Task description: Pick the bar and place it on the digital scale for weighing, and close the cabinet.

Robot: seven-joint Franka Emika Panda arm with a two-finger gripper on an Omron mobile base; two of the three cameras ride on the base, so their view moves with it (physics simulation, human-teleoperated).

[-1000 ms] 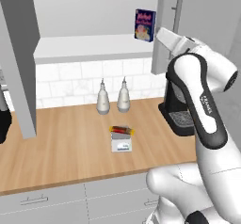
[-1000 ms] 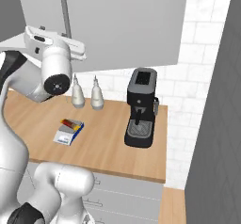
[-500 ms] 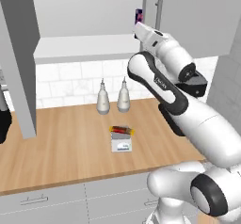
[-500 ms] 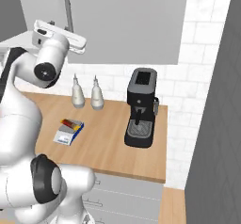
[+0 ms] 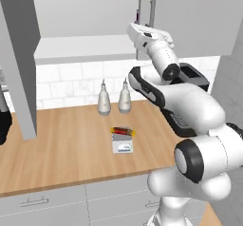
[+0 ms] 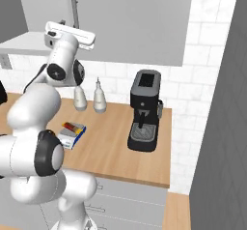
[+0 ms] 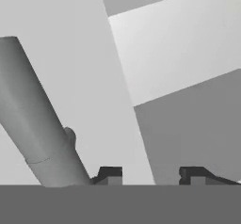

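Observation:
The yellow-orange bar (image 5: 122,131) (image 6: 73,126) lies on top of the small digital scale (image 5: 123,146) (image 6: 69,136), mid-counter. The grey wall cabinet has its left door (image 5: 21,59) swung wide open. Its right door (image 5: 190,16) stands nearly flush, with the thin vertical handle (image 5: 153,2) (image 6: 74,7) near its edge. My gripper (image 5: 134,29) (image 7: 150,175) is raised high against that door, beside the handle (image 7: 37,133). Its fingertips (image 7: 109,175) stand apart with nothing between them.
Two pale shaker bottles (image 5: 104,101) (image 6: 99,101) stand by the tiled wall behind the scale. A black coffee machine (image 6: 144,110) sits at the counter's right end. A sliver of purple box (image 5: 137,15) shows past the door's edge. Light-grey drawers (image 5: 57,201) run below the counter.
The arm swung up and left to the cabinet's right door, which has turned from open to nearly shut and now covers the printed box. The fingers have narrowed.

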